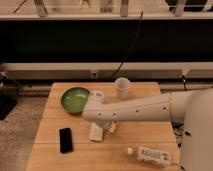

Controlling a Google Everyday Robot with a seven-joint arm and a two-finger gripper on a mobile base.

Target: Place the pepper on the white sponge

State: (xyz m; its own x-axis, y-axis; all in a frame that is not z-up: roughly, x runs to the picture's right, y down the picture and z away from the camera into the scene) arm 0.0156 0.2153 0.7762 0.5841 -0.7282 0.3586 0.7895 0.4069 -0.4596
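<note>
The pincer (pixel 106 128) hung low under the end of the long white robot arm (pixel 135 107), just at the 3 o'clock side of the small whitish flat rectangular sponge (pixel 95 132), which lay near the middle of the light wooden table (pixel 50 125). The arm covered most of the pincer, so I could not tell whether it was open or closed, or whether it gripped something. The pepper itself was not to be seen; it was perhaps hidden below the arm, but this is only my guess. The black flat phone (pixel 65 139) lay at 9 o'clock from the sponge and apart from it, the round green bowl (pixel 75 99) at 11 o'clock, the white paper cup (pixel 121 87) at 1 o'clock, and the white labelled bottle (pixel 152 156) lay on its side at 4 o'clock. The main danger, in my judgement, was a release a little off the sponge: the sponge was narrow, and the pincer seemed to stand by its edge and not above its middle, so the pepper could roll down to the table. A low sideways move could also push the light sponge toward the phone.
</note>
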